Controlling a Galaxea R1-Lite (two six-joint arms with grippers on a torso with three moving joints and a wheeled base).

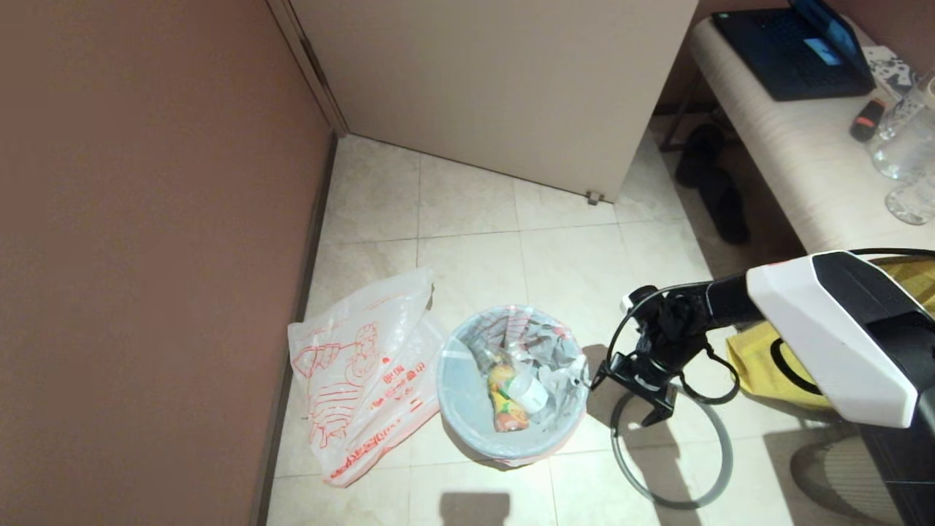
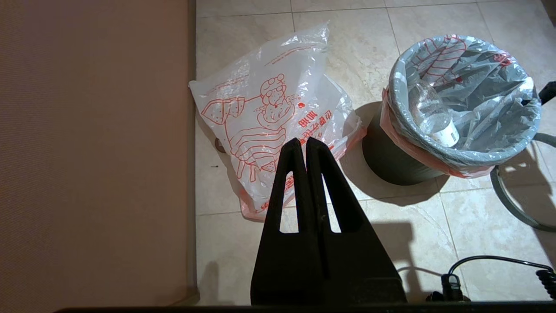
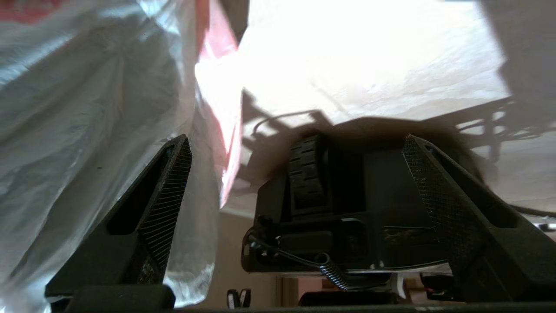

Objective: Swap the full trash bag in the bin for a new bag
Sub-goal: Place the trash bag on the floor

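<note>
Where the right gripper [image 1: 595,381] sits lower right of centre, jaws spread wide, holding nothing, the full trash bag [image 1: 544,343] in the bin [image 2: 391,167] lies just left, film against 1 finger [image 3: 167,191]. Left gripper [image 2: 302,145] closed, empty.

Laptop [image 1: 792,47] open on bench [image 1: 774,153] (glassware [image 1: 902,146] alongside); dark slippers [image 1: 712,183] underneath; yellow tote [image 1: 760,361] right.

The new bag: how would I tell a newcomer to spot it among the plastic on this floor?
Start at the brown wall on the left and look down to the tiled floor at its foot. The new bag lies flat there, just left of the bin. Unlike the full trash bag lining the bin, it is empty and shows a big red cartoon figure.
</note>
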